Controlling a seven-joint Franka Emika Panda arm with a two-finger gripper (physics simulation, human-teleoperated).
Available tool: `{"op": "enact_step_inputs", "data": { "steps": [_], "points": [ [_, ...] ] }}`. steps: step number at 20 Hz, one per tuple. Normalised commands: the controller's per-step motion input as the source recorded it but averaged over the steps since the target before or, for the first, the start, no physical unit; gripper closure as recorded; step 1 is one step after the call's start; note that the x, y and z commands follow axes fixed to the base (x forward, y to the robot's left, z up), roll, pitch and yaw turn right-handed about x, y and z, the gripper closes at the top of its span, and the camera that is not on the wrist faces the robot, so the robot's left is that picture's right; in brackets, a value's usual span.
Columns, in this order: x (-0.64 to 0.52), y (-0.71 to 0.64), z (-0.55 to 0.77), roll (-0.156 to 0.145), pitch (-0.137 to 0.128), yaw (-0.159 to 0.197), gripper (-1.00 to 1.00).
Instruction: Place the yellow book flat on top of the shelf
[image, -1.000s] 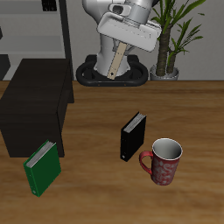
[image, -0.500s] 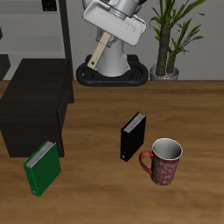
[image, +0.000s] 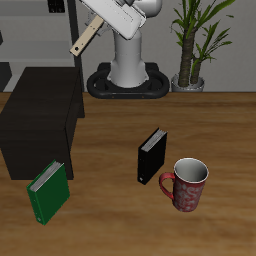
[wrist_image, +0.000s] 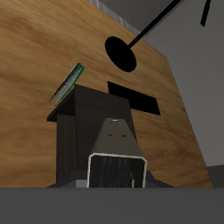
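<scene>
The yellow book (image: 84, 38) is held in the air, above the shelf (image: 40, 118) and toward its back edge. In the exterior view its long axis runs on a diagonal: the lower end points down toward the far side of the shelf, and the upper end goes up into the gripper (image: 99, 21). The book is tilted, neither upright nor flat, and shows a thin tan edge.

The gripper is clenched on the upper end of the yellow book. In the wrist view the yellow book (wrist_image: 116, 153) extends straight out from the gripper, with its pale cover tapering away toward the shelf (wrist_image: 86, 118) beneath it. The fingers themselves cannot be made out in either view.

The shelf is a low black box with a flat top, standing on the wooden table (image: 200, 130). A green book (image: 47, 191) stands on the table just beside the shelf's front corner, nearer the table's front edge. A black book (image: 152, 156) stands upright near the middle of the table, well apart from the shelf. A red patterned mug (image: 187, 184) sits just beside the black book.

Behind the shelf stands a grey open-frame rack (image: 60, 35). A potted plant (image: 192, 40) stands beside the robot's base (image: 126, 82).
</scene>
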Motion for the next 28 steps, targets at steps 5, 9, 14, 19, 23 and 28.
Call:
{"op": "enact_step_inputs", "data": {
  "steps": [5, 9, 14, 19, 23, 28],
  "points": [
    [0.10, -0.46, 0.07, -0.099, -0.021, 0.022, 1.00],
    [0.11, -0.22, -0.12, -0.044, -0.007, 0.033, 1.00],
    [0.16, -0.27, -0.20, -0.047, 0.001, 0.025, 1.00],
    [0.14, -0.38, -0.18, -0.067, 0.021, -0.011, 1.00],
    [0.15, -0.27, -0.22, -0.065, 0.038, -0.014, 1.00],
    [0.17, -0.28, -0.28, -0.056, 0.040, 0.009, 1.00]
  ]
}}
